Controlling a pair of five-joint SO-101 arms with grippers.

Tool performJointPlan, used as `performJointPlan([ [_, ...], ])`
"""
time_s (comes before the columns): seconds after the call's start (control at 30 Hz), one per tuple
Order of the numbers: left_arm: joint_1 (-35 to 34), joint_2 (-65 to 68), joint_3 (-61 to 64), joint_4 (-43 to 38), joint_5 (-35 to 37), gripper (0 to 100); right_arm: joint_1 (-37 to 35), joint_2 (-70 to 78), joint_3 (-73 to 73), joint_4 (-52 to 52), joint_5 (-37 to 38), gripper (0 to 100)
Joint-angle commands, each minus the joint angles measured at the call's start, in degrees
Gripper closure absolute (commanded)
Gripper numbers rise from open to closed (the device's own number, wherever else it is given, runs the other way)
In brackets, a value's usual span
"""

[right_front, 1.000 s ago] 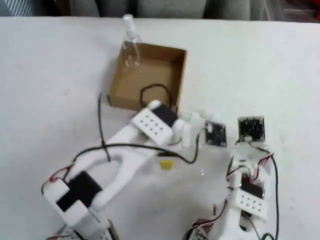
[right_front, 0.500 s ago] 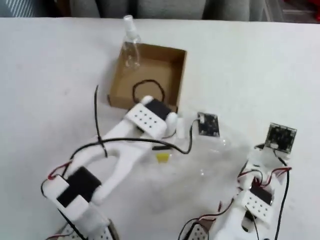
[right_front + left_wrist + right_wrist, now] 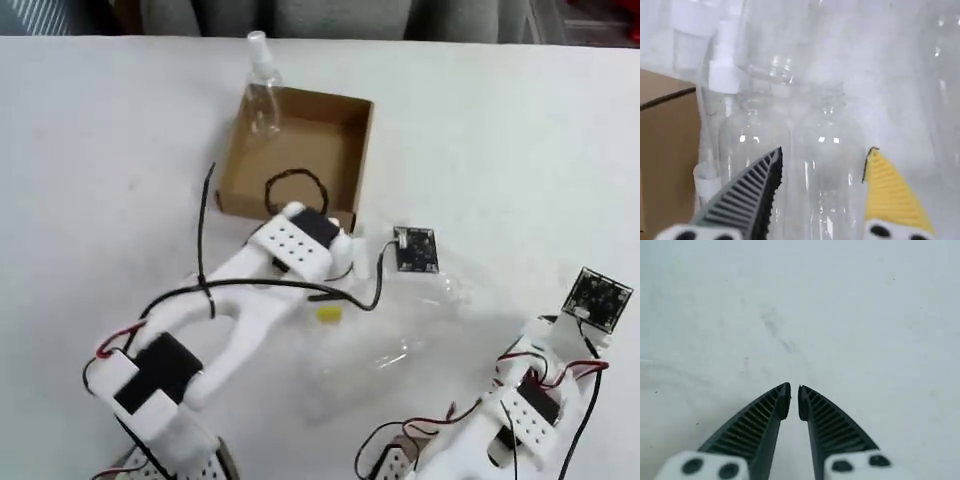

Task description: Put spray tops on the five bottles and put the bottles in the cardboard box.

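My left gripper is open, its black and yellow fingers on either side of a clear, uncapped bottle. Beside that bottle stands another clear bottle, with a white spray top and more clear bottles behind it. The cardboard box lies just beyond the left arm, and a capped spray bottle stands at its far left corner. Faint clear bottles lie on the table between the arms. My right gripper is shut over bare white table.
The box wall is close beside the bottles in the left wrist view. Black cable loops over the left arm. The right arm sits at the near right corner.
The right arm has pulled back to the right and toward the near edge, away from the bottles. The left arm has shifted slightly toward the box.
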Motion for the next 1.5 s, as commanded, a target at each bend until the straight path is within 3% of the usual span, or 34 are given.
performJointPlan([
  [0.0, -0.3, 2.9, -1.0, -1.1, 1.4, 74, 0.7, -0.5, -2.9, 0.2, -0.4, 98.1],
  [0.23, -0.2, 12.1, -7.3, -0.5, 5.6, 74, 0.7, -0.5, -2.8, 0.2, -0.4, 98.1],
  [0.47, 0.7, 12.5, -7.8, -0.5, 7.1, 74, 0.6, -0.5, -2.8, 0.2, -0.5, 98.1],
  [0.7, 0.9, 13.0, -8.4, -1.1, 13.1, 74, -0.5, -0.5, -2.7, 0.2, -0.4, 98.1],
  [0.83, 2.5, 13.0, -7.1, -1.0, 12.2, 74, -0.6, -0.5, -2.7, 0.2, -0.4, 98.1],
  [0.93, 3.5, 12.9, -6.1, -1.1, 9.0, 82, -0.6, -0.5, -2.7, 0.2, -0.4, 98.1],
  [1.03, 4.4, 12.9, -5.9, -0.6, 4.8, 98, -0.6, -0.5, -2.7, 0.2, -0.4, 98.1],
  [1.33, 8.7, 12.3, -5.2, 6.9, 3.8, 98, -1.8, -0.5, -2.7, 0.1, -0.2, 98.1],
  [1.47, 8.9, 8.7, -5.0, 7.4, 9.3, 98, -1.8, -0.5, -2.6, 0.2, -0.2, 98.1],
])
